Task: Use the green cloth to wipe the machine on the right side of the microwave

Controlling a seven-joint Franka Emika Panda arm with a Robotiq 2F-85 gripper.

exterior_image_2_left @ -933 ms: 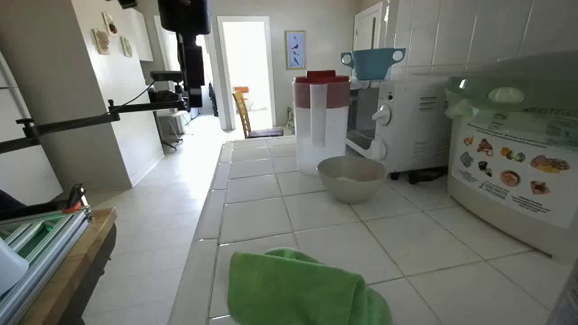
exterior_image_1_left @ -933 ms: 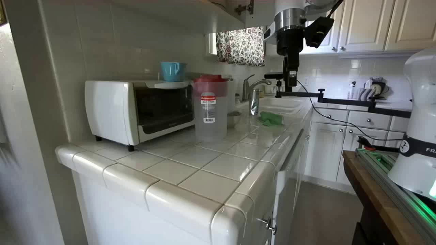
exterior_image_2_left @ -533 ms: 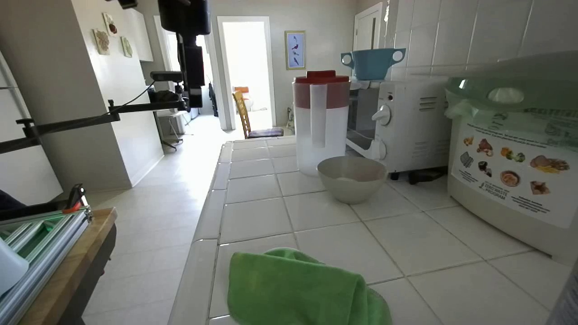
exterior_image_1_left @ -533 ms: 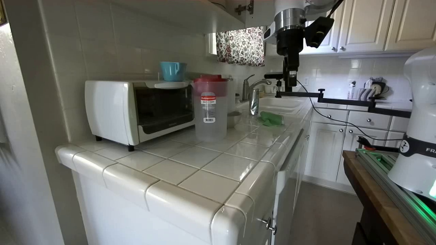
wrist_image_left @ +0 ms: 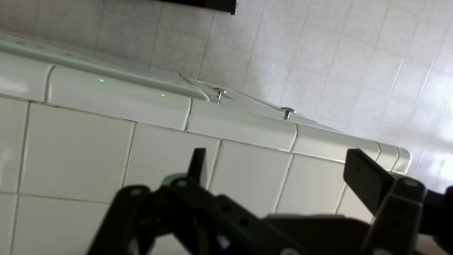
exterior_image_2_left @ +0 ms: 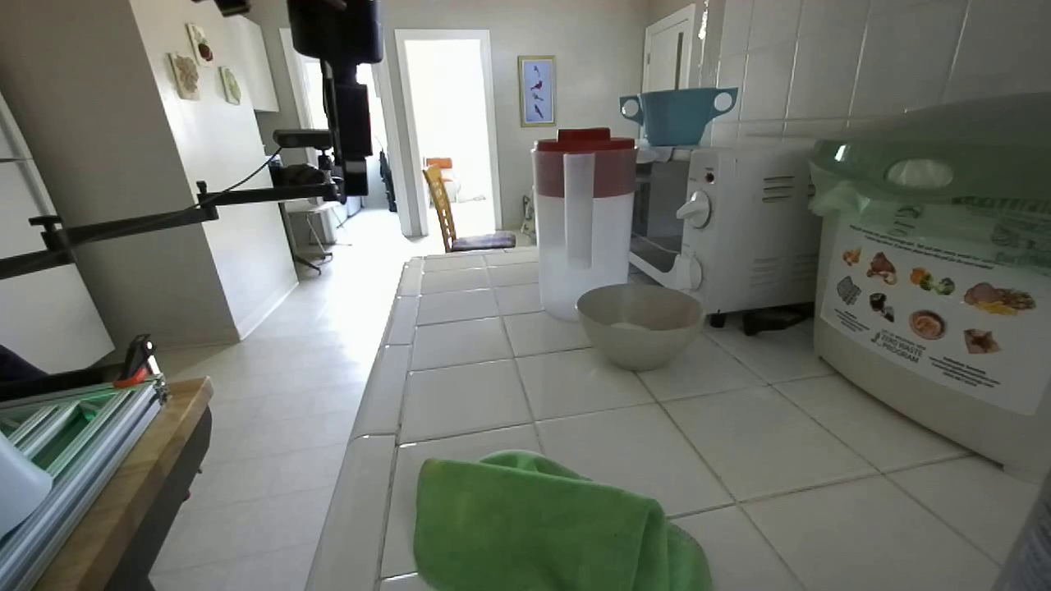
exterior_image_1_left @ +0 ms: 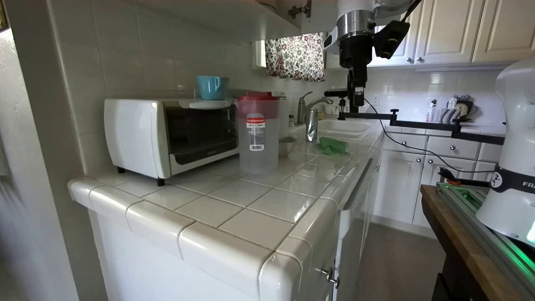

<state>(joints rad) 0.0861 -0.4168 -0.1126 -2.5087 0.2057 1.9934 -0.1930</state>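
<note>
Wrist view shows the jaws spread wide apart with nothing between them, above the worktop (wrist_image_left: 74, 152). As far as I can judge, no part of the task is done: the green cloth (exterior_image_2_left: 542, 525) lies loosely folded on the worktop, lower than the jaws and well apart from them, so reaching it, grasping it, carrying it over and wiping all remain. What is to be wiped I cannot settle; the white oven (exterior_image_2_left: 751, 222), toward the tiled wall (exterior_image_2_left: 870, 66) from the jaws, is probably what the sentence calls a microwave, or else the machine itself, while the food-scrap bin (exterior_image_2_left: 928, 304) near it, also wallward of the jaws, is another candidate. Both bin and cloth run out of frame in an exterior view, and whether anything lies under the cloth is hidden. Off to the oven's side of the jaws, the pitcher (exterior_image_1_left: 258, 138) covers one end of the oven and part of the bowl (exterior_image_1_left: 287, 146). From the wrist the cloth does not show at all, and a pinkish patch (wrist_image_left: 426, 245) beside the jaws is too blurred to name
</note>
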